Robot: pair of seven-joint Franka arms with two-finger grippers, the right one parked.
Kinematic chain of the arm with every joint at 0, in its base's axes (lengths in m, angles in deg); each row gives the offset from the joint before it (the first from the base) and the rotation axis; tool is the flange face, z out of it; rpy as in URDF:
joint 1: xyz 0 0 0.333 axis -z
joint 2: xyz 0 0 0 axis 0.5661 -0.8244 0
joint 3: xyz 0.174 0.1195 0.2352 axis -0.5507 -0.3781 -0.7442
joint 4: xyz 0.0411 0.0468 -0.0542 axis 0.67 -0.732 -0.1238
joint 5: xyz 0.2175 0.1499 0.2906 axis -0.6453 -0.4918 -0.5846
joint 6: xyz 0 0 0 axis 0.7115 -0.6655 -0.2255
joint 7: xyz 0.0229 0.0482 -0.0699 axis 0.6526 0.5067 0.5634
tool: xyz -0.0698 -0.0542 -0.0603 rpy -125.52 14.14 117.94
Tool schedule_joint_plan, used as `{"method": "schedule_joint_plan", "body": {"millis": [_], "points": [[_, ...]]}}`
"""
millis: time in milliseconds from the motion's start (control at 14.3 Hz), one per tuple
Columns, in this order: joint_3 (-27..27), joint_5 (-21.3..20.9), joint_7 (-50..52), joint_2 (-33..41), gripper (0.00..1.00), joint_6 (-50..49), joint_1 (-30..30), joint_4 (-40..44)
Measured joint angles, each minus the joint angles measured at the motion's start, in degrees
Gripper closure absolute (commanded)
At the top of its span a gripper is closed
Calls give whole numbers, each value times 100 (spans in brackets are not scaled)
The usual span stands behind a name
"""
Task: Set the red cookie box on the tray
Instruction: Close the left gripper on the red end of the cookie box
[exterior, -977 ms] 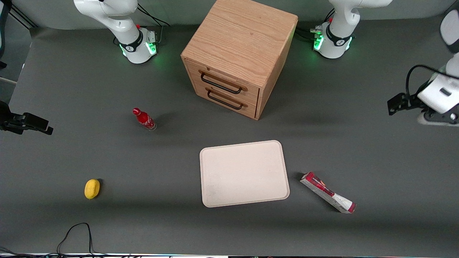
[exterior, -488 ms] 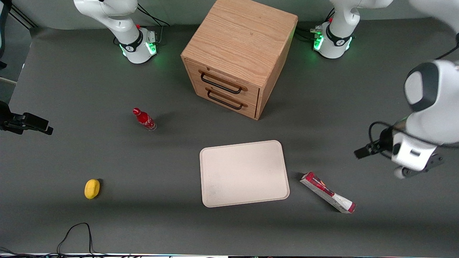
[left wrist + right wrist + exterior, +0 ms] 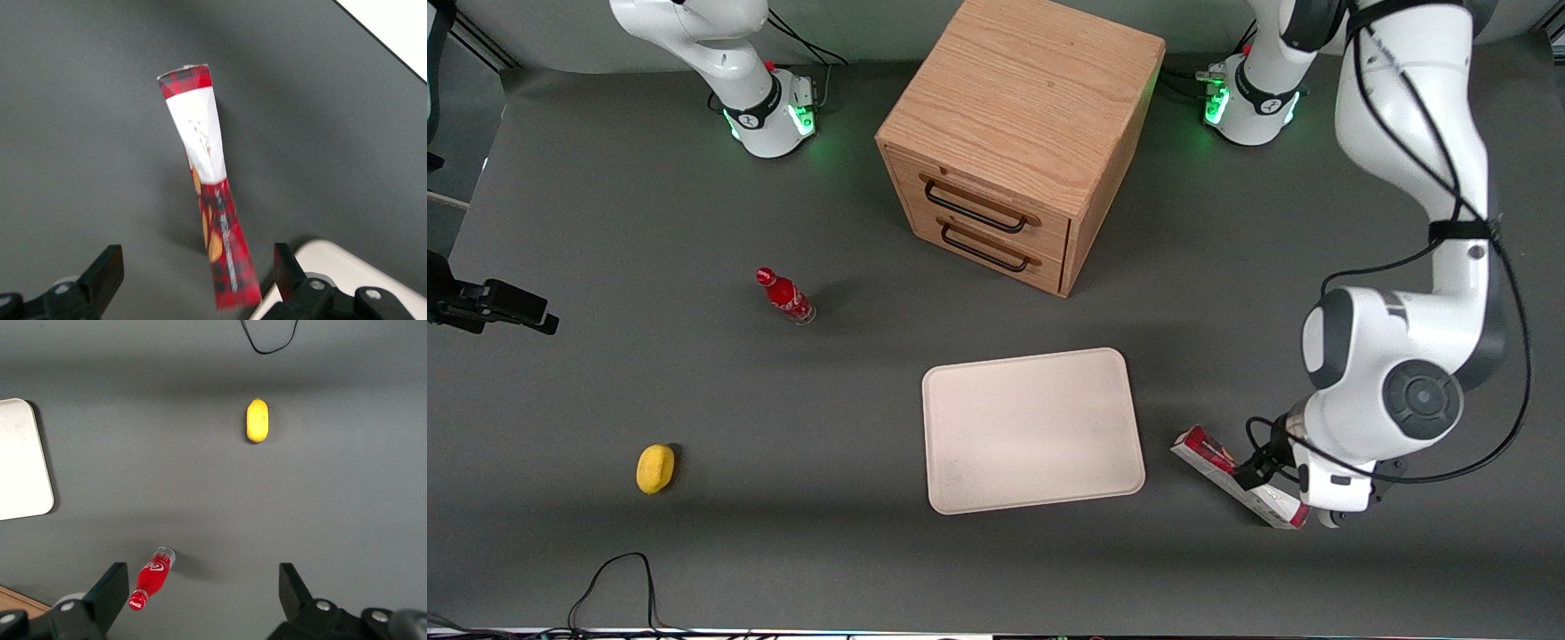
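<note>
The red cookie box (image 3: pixel 1211 453) lies flat on the dark table beside the tray (image 3: pixel 1032 431), on the working arm's side of it and slanting toward the front camera. My gripper (image 3: pixel 1316 500) hangs over the box's middle. In the left wrist view the gripper (image 3: pixel 197 270) is open, its fingers (image 3: pixel 107 273) wide apart. The cookie box (image 3: pixel 210 193) lies below, its red end between them and untouched. A corner of the cream tray (image 3: pixel 343 267) shows beside that end. The tray (image 3: pixel 20 460) holds nothing.
A wooden drawer cabinet (image 3: pixel 1023 142) stands farther from the front camera than the tray. A small red bottle (image 3: pixel 784 296) and a yellow lemon (image 3: pixel 655 468) lie toward the parked arm's end of the table. A black cable (image 3: pixel 618 578) loops at the front edge.
The left arm has swung in from the table's edge toward the front camera and now hangs over the cookie box. The box and the tray have not moved.
</note>
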Motion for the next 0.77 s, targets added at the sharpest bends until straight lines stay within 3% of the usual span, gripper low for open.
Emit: {"method": "schedule_joint_plan", "body": {"millis": [279,349,628,767], "points": [[-9,4,249,-438,1,806,9,-19],[-15,4,265,-522,10,908,9,-37],[-52,8,285,-651,100,982,8,-133],[-55,20,311,-651,100,984,8,-169]]}}
